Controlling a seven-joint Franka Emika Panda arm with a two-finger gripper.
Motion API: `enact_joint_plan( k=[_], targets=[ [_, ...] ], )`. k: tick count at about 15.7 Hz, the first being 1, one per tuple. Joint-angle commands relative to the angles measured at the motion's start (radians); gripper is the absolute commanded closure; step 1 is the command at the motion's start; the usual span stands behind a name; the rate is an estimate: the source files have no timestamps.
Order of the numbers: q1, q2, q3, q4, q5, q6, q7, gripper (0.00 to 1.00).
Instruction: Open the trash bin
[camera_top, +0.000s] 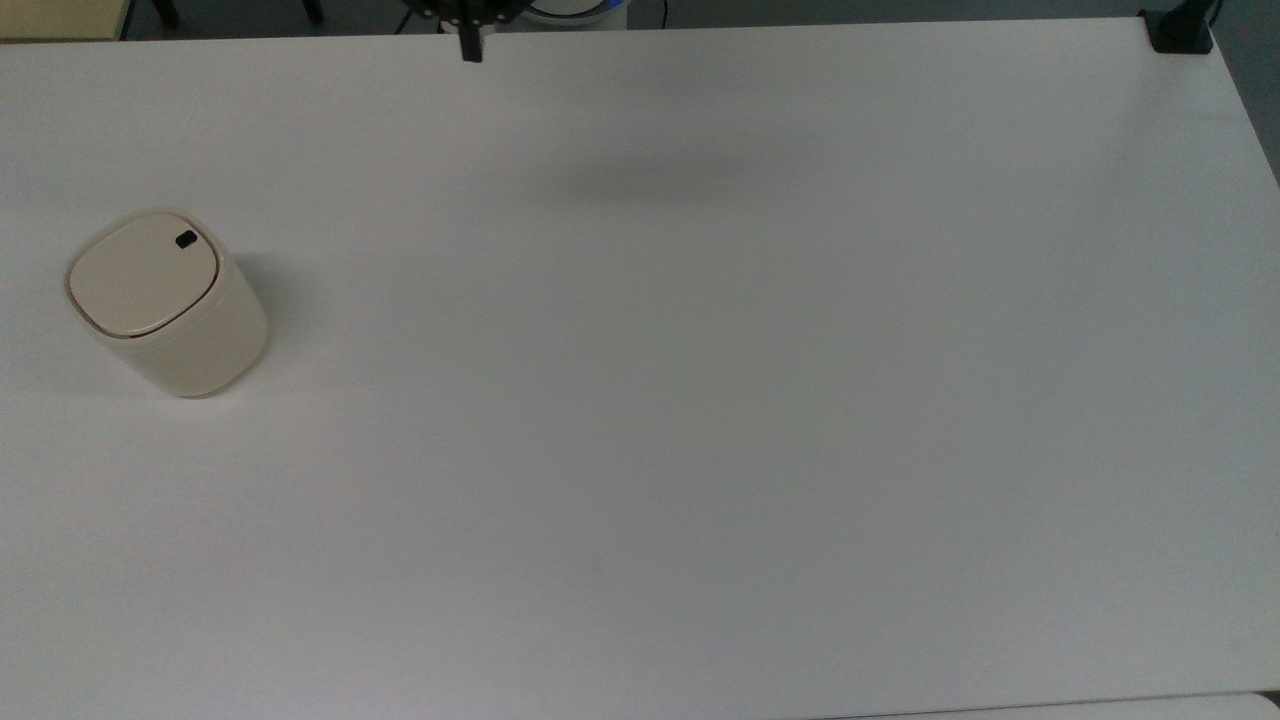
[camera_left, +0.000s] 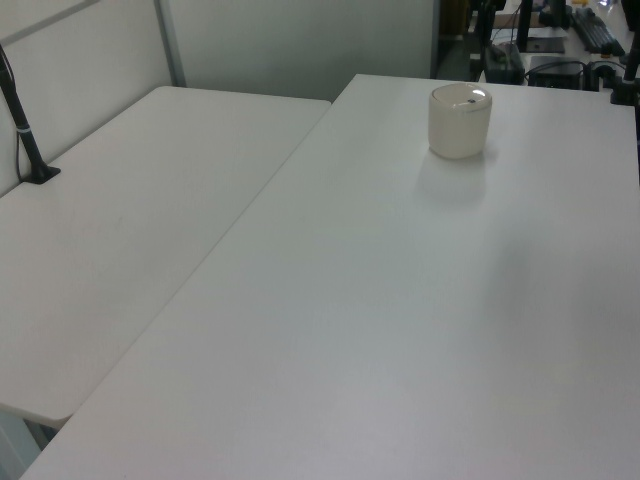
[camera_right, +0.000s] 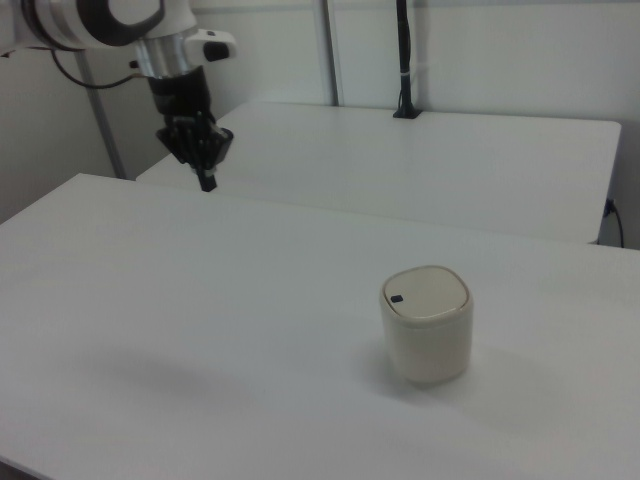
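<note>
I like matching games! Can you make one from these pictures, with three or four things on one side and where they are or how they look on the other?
Things:
1. trash bin
2. button
3. tool
4. table

Descriptions:
A. small and black, on the lid
B. wide, white and flat
C. cream coloured, lid shut
D. hanging in the air, fingers together, far from the bin

Pairs: 1-C, 2-A, 3-D, 4-B
</note>
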Motion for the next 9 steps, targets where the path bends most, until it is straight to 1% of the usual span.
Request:
enact_joint_plan(
  k=[1, 4, 9],
  targets=[
    [-0.071, 0.005, -0.005, -0.017, 0.005, 0.088, 0.018, 1.0],
    [-0.141, 0.065, -0.005, -0.017, 0.0, 0.131, 0.043, 1.0],
    [-0.26, 0.134, -0.007, -0.017, 0.0, 0.281, 0.131, 1.0]
  ],
)
